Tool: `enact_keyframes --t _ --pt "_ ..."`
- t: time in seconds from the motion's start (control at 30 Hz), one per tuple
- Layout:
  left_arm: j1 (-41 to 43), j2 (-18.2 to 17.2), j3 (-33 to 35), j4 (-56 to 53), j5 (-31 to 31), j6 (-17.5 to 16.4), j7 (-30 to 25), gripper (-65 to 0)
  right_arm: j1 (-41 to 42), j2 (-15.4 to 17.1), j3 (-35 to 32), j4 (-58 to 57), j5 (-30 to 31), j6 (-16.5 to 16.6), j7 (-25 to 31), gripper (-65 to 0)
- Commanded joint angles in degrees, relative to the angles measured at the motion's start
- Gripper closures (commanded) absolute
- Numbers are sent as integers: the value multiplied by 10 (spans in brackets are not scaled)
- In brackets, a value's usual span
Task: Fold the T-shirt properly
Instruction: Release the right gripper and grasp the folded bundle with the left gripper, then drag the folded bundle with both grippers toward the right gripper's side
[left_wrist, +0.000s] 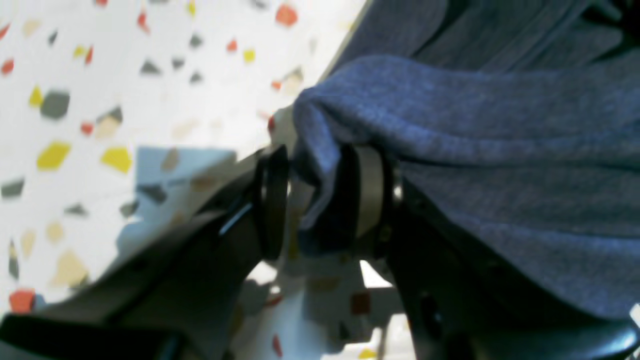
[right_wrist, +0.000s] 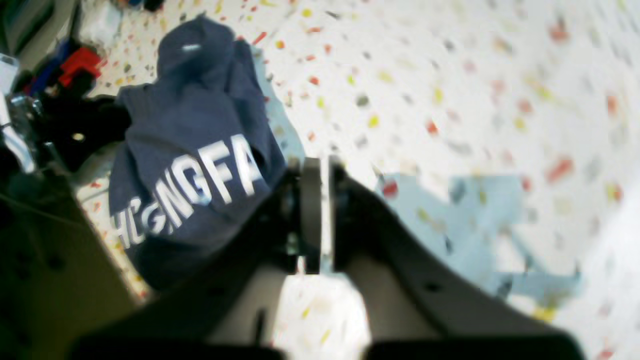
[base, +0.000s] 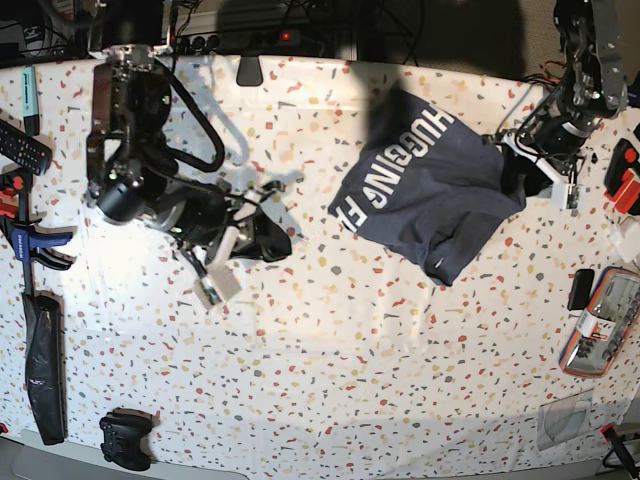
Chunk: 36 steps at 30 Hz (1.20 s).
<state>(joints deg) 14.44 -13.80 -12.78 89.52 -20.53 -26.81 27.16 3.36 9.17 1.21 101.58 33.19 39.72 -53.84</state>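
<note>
The navy T-shirt (base: 430, 195) lies rumpled on the terrazzo table (base: 330, 360), one edge pinched in the left gripper (left_wrist: 320, 200); the right gripper (right_wrist: 320, 215) hangs clenched on nothing, well apart. We judge the cloth soft, light and prone to sag, best taken at shoulders or hem. Its lettering is half-buried in folds, and sleeves are indistinguishable.

T-shirt (base: 430, 195): on the table (base: 330, 380), right of centre, toward the far edge. Left gripper (base: 512, 170): at its right edge, touching. Right gripper (base: 268, 243): left of the shirt, well apart. Clamp (base: 22, 240), game controller (base: 125, 440): along the left edge.
</note>
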Motion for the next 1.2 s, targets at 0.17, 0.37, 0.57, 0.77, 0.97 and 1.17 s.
enact_keyframes --t 0.17,0.37,0.57,0.77,0.97,1.17 --pt "-19 -2 24 8 -5 -19 -16 -198 37 -60 -67 -51 -46 3 32 0" --pt "-51 -2 92 8 21 -18 -15 -198 45 -99 -106 -130 -97 3 54 0" --pt "-62 -2 107 4 31 7 -16 -198 27 -81 -94 -161 -165 3 46 0" --pt "-62 -2 107 4 29 7 -25 -198 -33 -47 -35 -109 -165 3 53 0" --pt "-63 -2 107 4 -36 -11 -33 -198 -110 -38 24 -53 -165 3 93 0" --pt "-65 -6 106 20 -91 -45 -16 -175 -137 -38 41 10 -96 3 114 0"
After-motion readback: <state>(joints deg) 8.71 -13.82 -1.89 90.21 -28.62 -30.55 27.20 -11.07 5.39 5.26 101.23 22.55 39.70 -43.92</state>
